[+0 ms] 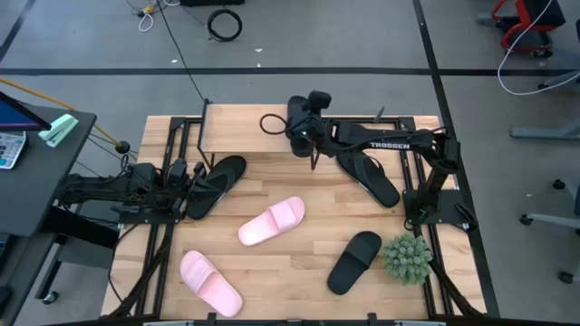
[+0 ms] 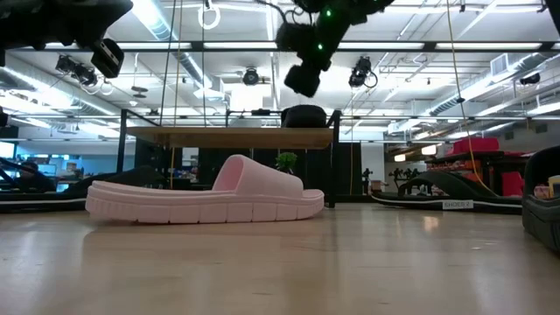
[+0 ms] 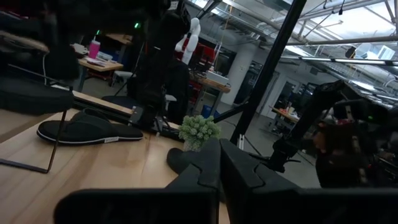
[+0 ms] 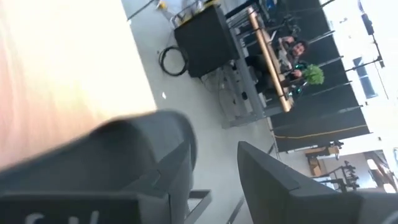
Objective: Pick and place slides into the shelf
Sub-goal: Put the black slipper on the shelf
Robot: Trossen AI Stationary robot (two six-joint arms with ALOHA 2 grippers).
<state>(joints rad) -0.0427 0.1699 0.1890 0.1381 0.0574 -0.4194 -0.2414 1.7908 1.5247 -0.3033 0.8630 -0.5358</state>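
Observation:
The shelf stands at the table's far edge, and a black slide rests on its top board. My right gripper hangs open and empty just above that slide; it also shows in the high view. My left gripper is shut and empty, raised at the table's left beside a black flip-flop. A second flip-flop lies under my right arm. Two pink slides and a black slide lie sole-down on the table.
A small green potted plant stands near the table's right front corner. Both arm bases and their black frames stand along the table's left and right edges. Bare wood lies between the pink slides and the shelf.

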